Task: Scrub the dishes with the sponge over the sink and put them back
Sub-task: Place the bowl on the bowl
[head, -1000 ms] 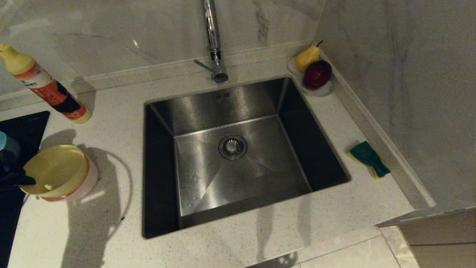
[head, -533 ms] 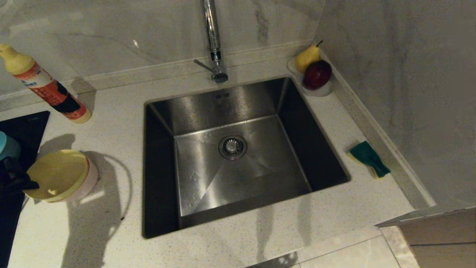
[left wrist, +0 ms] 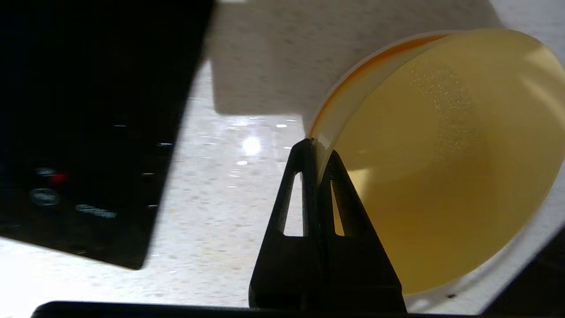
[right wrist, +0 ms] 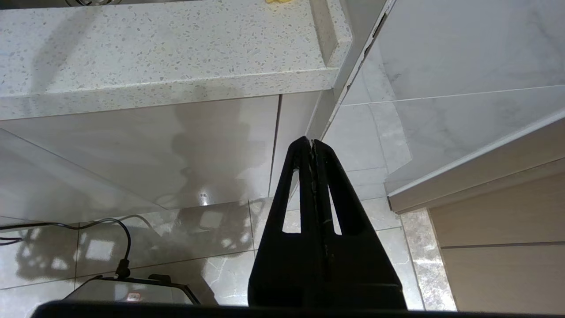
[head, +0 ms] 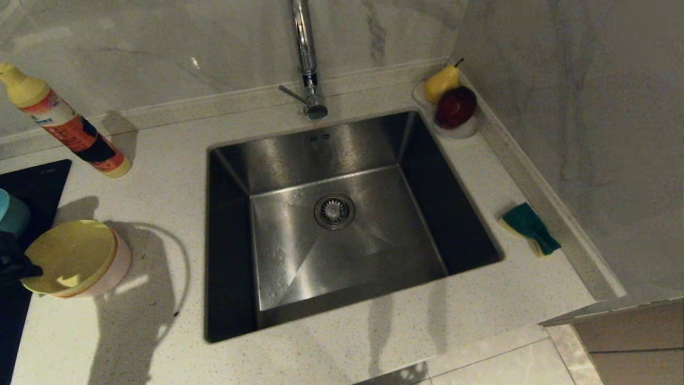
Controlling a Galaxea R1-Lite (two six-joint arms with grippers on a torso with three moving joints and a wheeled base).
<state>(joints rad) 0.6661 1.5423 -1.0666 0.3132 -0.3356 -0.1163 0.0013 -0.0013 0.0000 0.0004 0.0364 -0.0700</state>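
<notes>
A: Two bowls nested, yellow bowl (head: 72, 256) inside pink bowl (head: 109, 270), tilted, counter at 9 o'clock of sink (head: 331, 214)?
B: Yes. Left gripper (left wrist: 317, 148) pinched tight on yellow bowl's rim, arm reaching in from far-left edge.
A: Blue bowl (head: 12, 214)?
B: Just beyond gripper. Sponge (head: 530, 228) at 3 o'clock of sink, untouched.
A: Right gripper (right wrist: 311, 143)?
B: Fingers together, empty, parked just past counter's front edge, above counter height.

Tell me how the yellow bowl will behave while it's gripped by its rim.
Probably light: the left gripper, shut on one edge of the yellow bowl, holds it tilted. Its thin rim looks like glossy plastic, so it may slip or pivot between the fingers. The pink bowl seems nested under it and might drop off.
</notes>
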